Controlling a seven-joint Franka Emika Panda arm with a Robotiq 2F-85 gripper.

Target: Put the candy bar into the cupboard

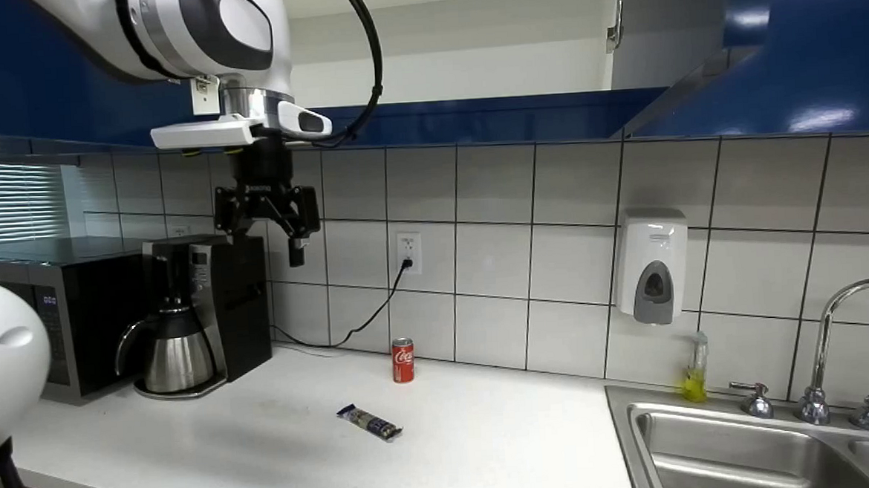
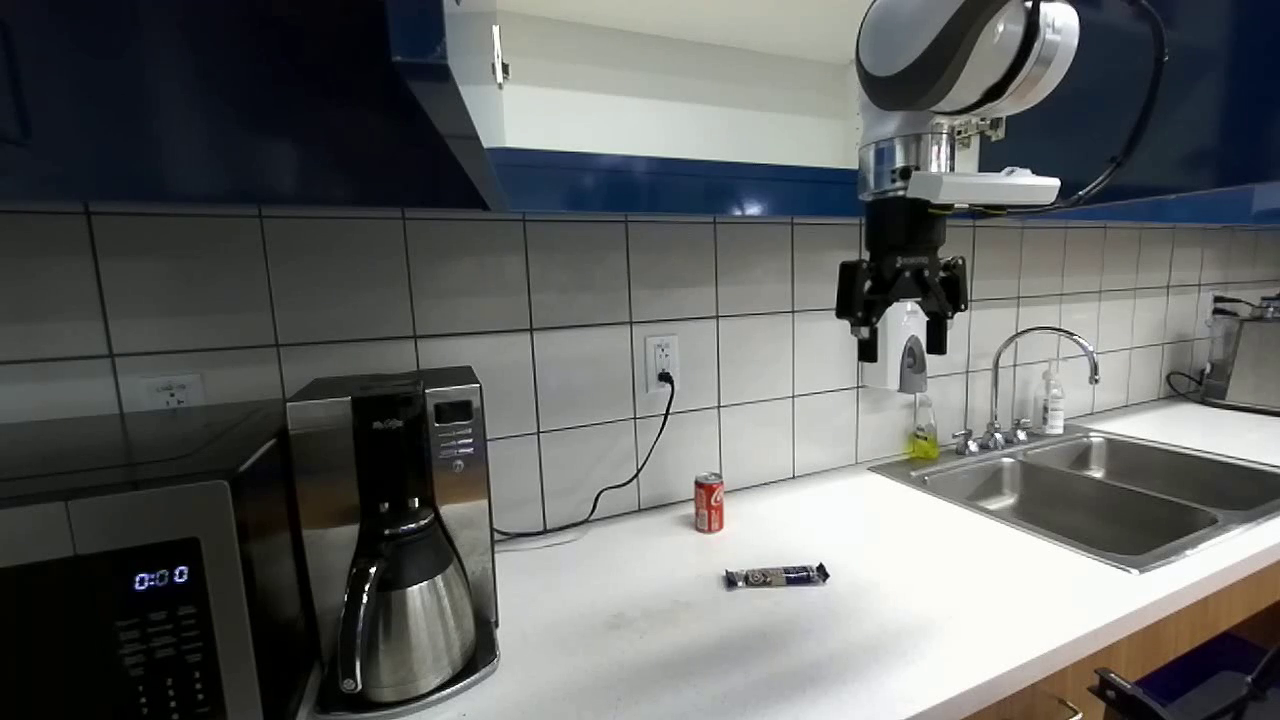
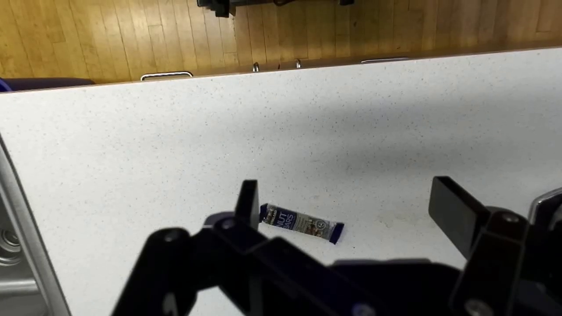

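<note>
White countertop (image 1: 504,437) — candy bar (image 1: 369,422) flat on it, nr red can (image 1: 403,360). Gripper (image 2: 902,344) hangs well above w/ jaws spread wide — cupboard (image 2: 640,181) overhead, open.

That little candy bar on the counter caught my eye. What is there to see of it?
The candy bar is slim and oblong, in a plastic-looking wrapper: dark blue at both flattened ends, greyish and patterned between, with NUT BARS in pale letters on a dark blue patch. It looks unopened, though its underside is hidden. It lies flat on the white counter, touching only that, and apart from the red can. The open gripper hangs higher up, not touching it.
</note>
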